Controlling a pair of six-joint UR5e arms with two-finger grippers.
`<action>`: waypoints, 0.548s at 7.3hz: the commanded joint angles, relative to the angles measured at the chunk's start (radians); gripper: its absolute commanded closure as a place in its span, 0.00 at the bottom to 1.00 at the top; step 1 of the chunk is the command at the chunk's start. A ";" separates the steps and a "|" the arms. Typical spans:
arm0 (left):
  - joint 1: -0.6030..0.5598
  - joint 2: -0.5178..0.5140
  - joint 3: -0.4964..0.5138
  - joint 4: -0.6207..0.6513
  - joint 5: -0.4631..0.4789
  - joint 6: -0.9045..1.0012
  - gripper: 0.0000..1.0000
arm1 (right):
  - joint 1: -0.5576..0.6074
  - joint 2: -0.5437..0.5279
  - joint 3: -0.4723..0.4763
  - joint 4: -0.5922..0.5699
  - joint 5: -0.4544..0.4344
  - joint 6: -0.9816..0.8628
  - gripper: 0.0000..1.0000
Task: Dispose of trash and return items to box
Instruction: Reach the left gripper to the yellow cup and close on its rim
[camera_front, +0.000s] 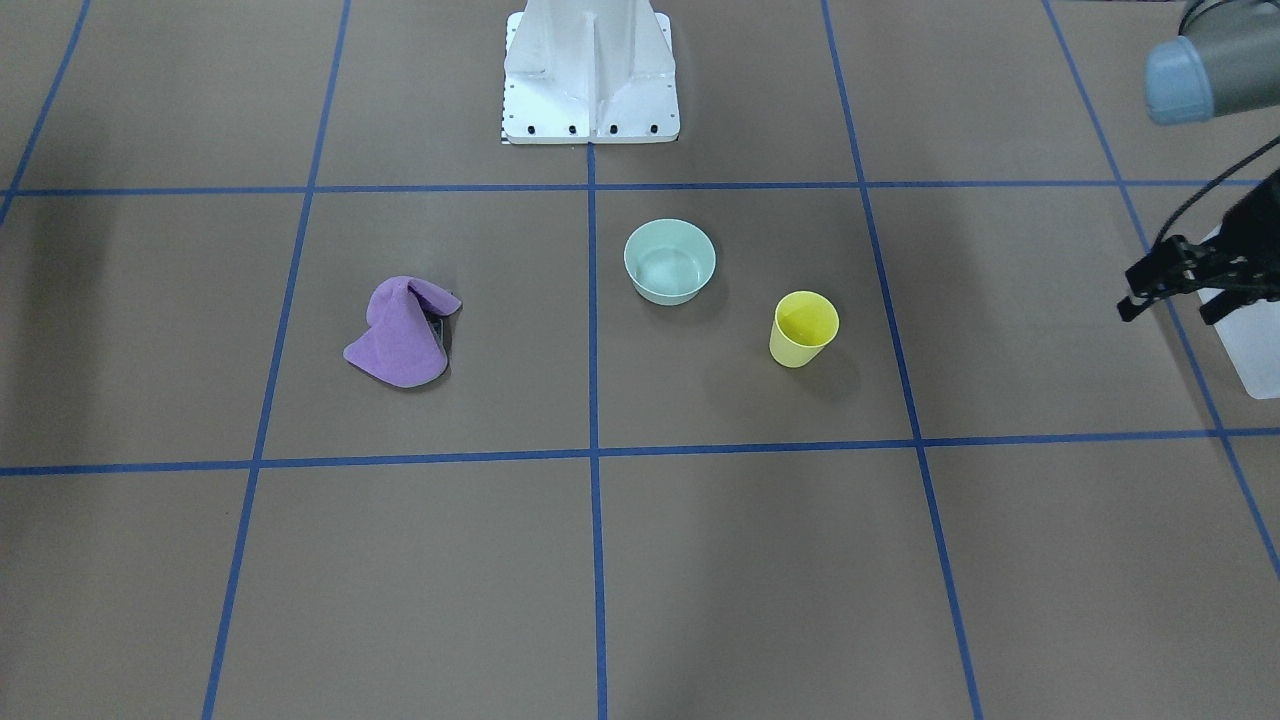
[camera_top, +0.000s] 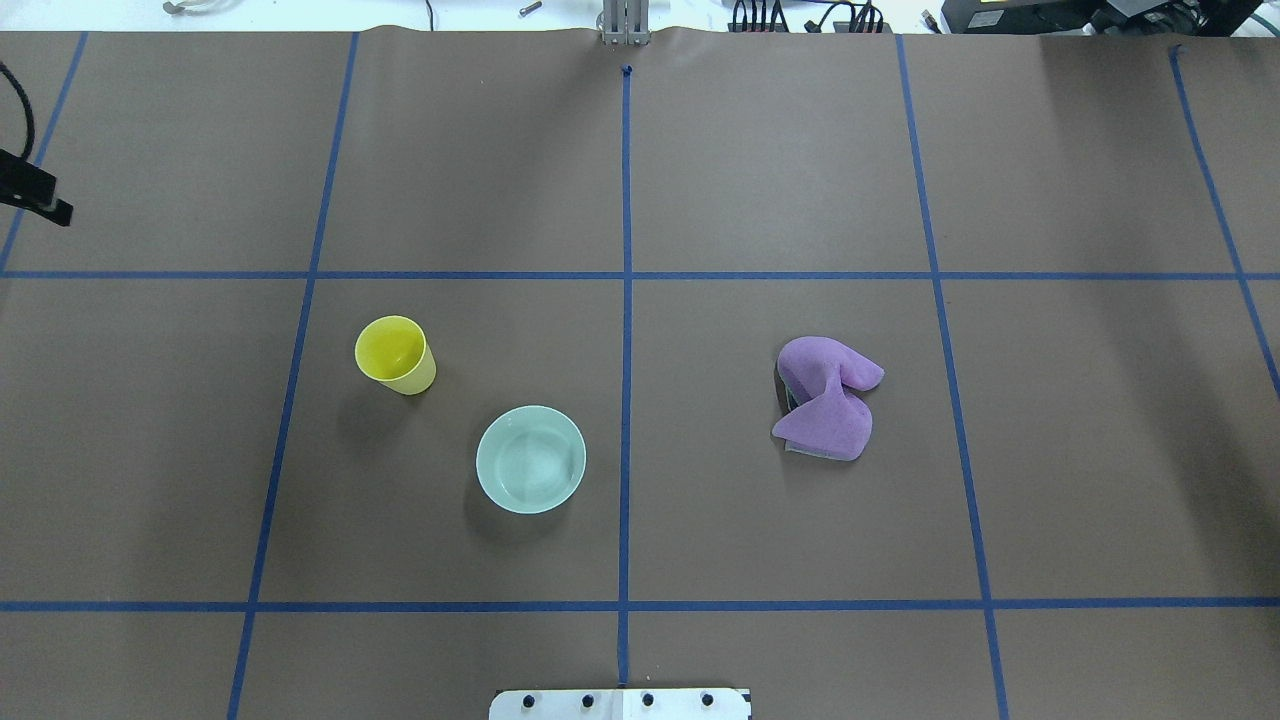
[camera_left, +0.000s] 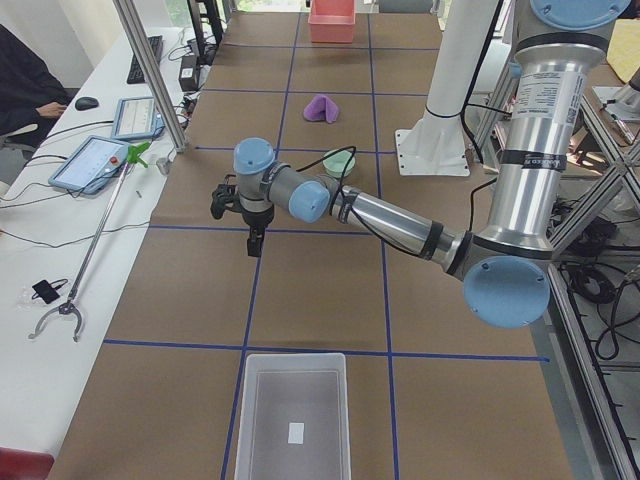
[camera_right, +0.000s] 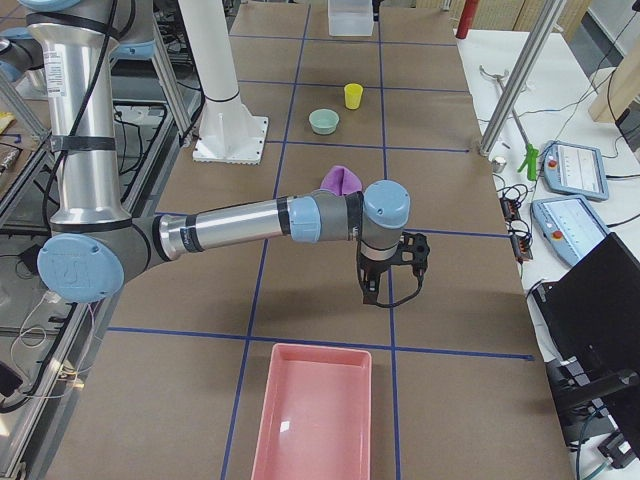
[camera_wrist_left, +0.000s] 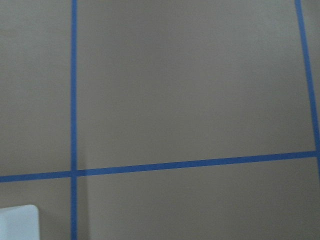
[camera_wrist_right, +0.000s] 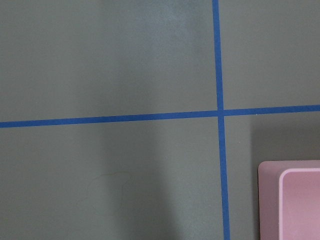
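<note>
brown table (camera_top: 700, 180): yellow cup (camera_top: 395, 355) near mint bowl (camera_top: 530, 459), purple cloth (camera_top: 825, 400) apart.

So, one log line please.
yellow plastic cup: on table | mint-green plastic bowl: on table | translucent white bin: holds neither | left gripper: open

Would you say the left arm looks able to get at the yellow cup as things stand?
Probably yes. The left hand hovers open, and only bare table lies between it and the yellow cup. The mint bowl stands apart, beyond the cup, so nothing seems to block the way.
</note>
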 joint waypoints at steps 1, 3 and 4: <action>0.218 -0.016 -0.083 -0.090 0.093 -0.385 0.02 | -0.006 0.001 -0.004 0.040 -0.004 0.003 0.00; 0.349 -0.070 -0.072 -0.095 0.161 -0.520 0.02 | -0.032 0.008 -0.005 0.039 0.000 0.008 0.00; 0.386 -0.108 -0.062 -0.094 0.167 -0.593 0.02 | -0.036 0.002 -0.005 0.039 0.005 0.018 0.00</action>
